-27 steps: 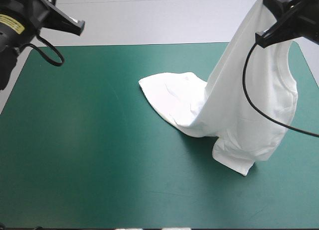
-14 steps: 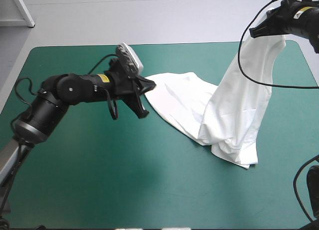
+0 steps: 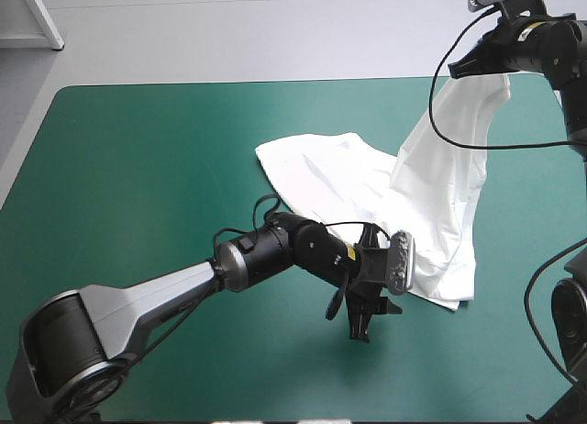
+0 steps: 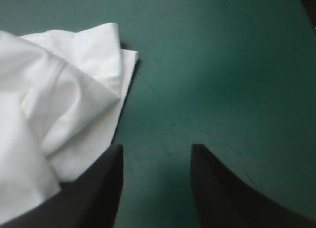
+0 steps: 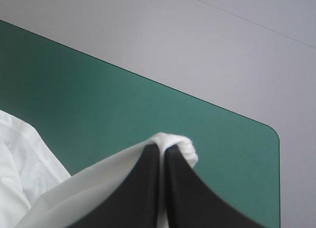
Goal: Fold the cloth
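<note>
The white T-shirt (image 3: 330,181) lies partly flat in the middle of the teal-green table (image 3: 138,167). Its right part rises as a hanging sheet to my right gripper (image 3: 461,66), high over the far right corner. That gripper (image 5: 162,150) is shut on the T-shirt (image 5: 180,145), a bunched fold showing at its tips. My left gripper (image 3: 371,318) reaches low over the table beside the shirt's near hem. Its fingers stand open (image 4: 156,149), with bare cover between them. The T-shirt (image 4: 64,99) lies in folds beside one finger, a hem corner just ahead.
Bare teal-green cover stretches across the left half and the near side of the table. The table's rounded far right corner (image 5: 270,130) lies under my right gripper. A white panel edge (image 3: 32,16) stands beyond the far left corner.
My left arm has swung from the shirt's left edge around to its near hem, low over the table. The hanging sheet has drawn a little narrower under my right gripper.
</note>
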